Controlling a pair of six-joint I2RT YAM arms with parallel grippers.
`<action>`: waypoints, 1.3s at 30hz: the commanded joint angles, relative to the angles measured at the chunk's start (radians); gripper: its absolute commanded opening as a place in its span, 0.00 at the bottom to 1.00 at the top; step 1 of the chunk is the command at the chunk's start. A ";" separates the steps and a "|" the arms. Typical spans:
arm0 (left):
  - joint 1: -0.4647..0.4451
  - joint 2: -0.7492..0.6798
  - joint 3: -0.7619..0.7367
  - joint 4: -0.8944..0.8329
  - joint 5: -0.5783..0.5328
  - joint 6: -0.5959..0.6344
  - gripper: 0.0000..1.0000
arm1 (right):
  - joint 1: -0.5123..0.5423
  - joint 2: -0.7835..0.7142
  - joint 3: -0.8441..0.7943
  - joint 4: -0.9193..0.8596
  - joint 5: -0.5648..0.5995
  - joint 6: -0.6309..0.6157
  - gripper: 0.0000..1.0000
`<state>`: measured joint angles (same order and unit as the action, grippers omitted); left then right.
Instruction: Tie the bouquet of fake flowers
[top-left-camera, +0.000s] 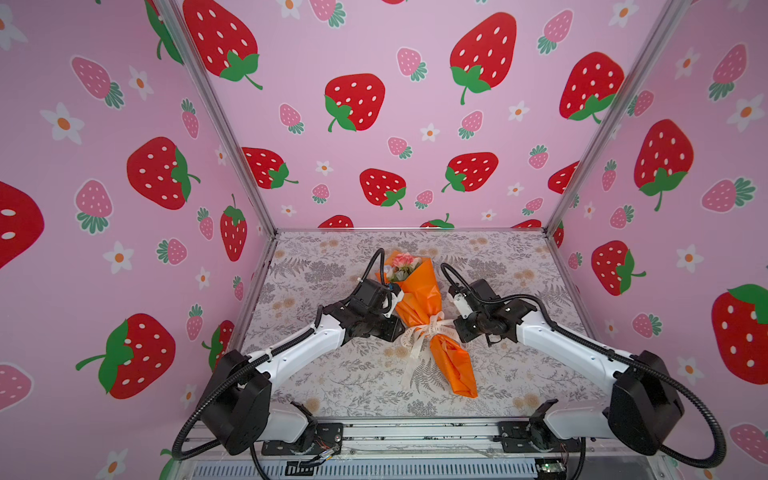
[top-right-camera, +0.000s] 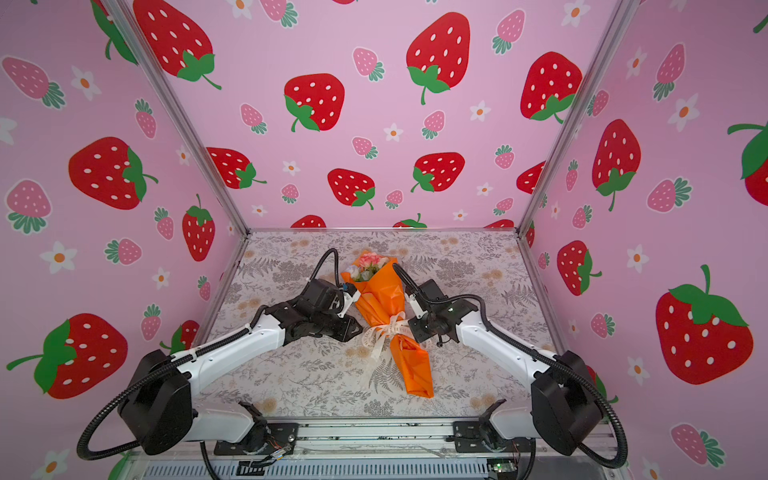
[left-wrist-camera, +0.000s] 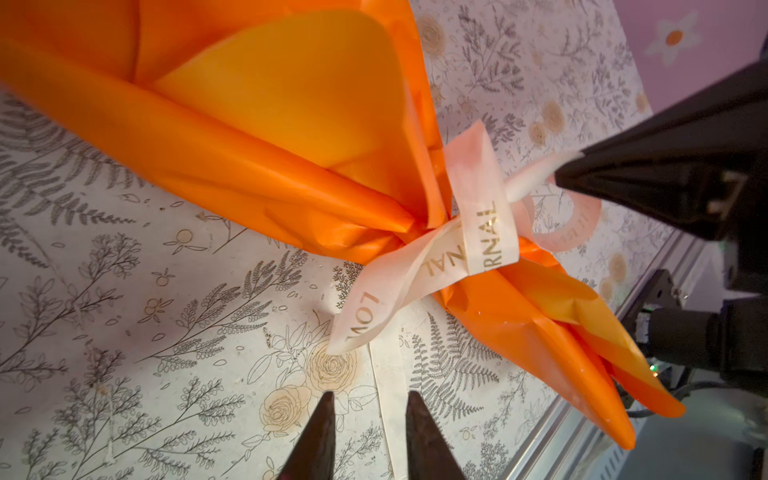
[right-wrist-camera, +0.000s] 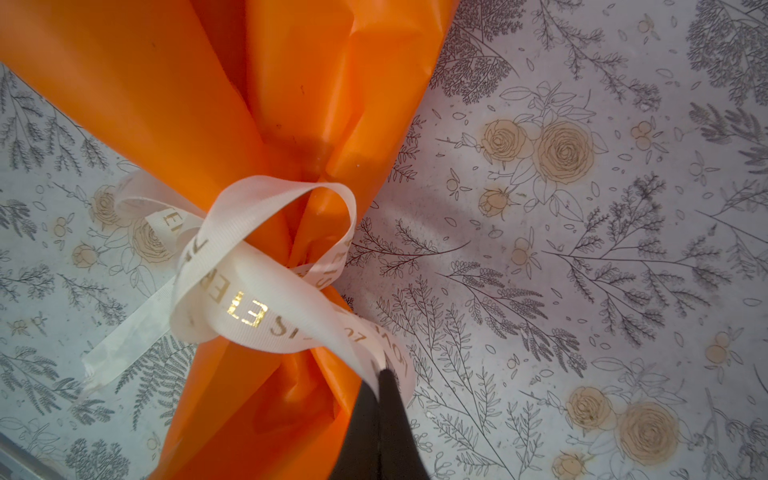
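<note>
Where the cream printed ribbon (top-left-camera: 430, 330) cinches the orange wrapping paper (top-left-camera: 417, 299) at its narrowest part, the bouquet of fake flowers (top-left-camera: 402, 265) lies flat on the floral-printed surface (top-left-camera: 353, 374), and every position below is taken from that ribbon. Beyond the ribbon, towards the back wall, pink, white and peach heads with green leaves show at the open mouth of the wrap; the stems are hidden inside the paper. On the near side of the ribbon, the paper runs out in a twisted, creased tail resting on the surface. The ribbon itself, lettered in gold, is wound around the wrap with loose loops standing out on both sides; whether the tie is pulled tight cannot be told. Left of the ribbon and just beside it, the left pincer (left-wrist-camera: 370, 401) has its fingers (left-wrist-camera: 324, 419) spread, with a slack ribbon tail lying on the surface and running between them, gripped by neither. Right of the ribbon, the right pincer (right-wrist-camera: 380, 376) is pressed together, pinching one strand of the ribbon, which leads straight from the wrap into the fingertips.
</note>
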<state>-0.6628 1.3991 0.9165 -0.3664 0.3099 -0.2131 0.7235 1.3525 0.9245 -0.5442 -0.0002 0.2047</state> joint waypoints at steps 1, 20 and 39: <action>-0.082 0.051 0.067 -0.006 -0.038 0.127 0.31 | -0.006 -0.016 -0.010 -0.001 -0.008 -0.014 0.02; -0.153 0.242 0.119 0.176 -0.213 0.040 0.25 | -0.006 -0.018 -0.007 -0.010 -0.008 -0.007 0.02; -0.181 0.291 0.122 0.201 -0.304 0.067 0.26 | -0.006 -0.012 -0.012 -0.005 -0.019 0.004 0.03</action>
<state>-0.8341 1.6787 1.0016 -0.1795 0.0525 -0.1684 0.7235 1.3525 0.9241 -0.5419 -0.0093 0.2070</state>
